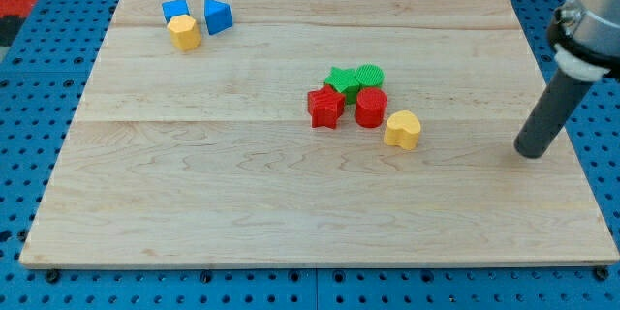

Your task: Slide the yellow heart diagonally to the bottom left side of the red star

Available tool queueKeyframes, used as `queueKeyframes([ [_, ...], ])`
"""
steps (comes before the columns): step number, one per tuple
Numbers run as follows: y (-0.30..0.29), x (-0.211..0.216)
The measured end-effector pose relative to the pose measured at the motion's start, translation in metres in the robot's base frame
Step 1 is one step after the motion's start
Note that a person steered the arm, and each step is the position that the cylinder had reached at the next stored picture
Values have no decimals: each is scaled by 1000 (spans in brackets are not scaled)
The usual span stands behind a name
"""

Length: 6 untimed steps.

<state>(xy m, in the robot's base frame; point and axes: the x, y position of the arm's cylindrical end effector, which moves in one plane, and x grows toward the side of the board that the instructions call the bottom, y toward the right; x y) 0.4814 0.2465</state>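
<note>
A: Wooden board [291, 203] on blue pegboard [29, 107]. My tip [529, 152] is a bare rod, nothing clamped.

B: Yellow heart [402, 129] lies well to the tip's left, touching the red cylinder [370, 108]; red star [326, 108] beyond. Heart's pointing direction unclear.

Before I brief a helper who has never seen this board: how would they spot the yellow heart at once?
Start at the cluster of red and green blocks near the middle of the wooden board. The yellow heart sits at that cluster's lower right, beside the red cylinder. It is the only yellow block there; the other yellow block lies at the view's top left by two blue ones.
</note>
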Motion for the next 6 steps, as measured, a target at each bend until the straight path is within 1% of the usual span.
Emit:
queueKeyframes([
  [1, -56, -5],
  [2, -139, -5],
  [4, -277, 7],
  [5, -301, 4],
  [6, -278, 23],
])
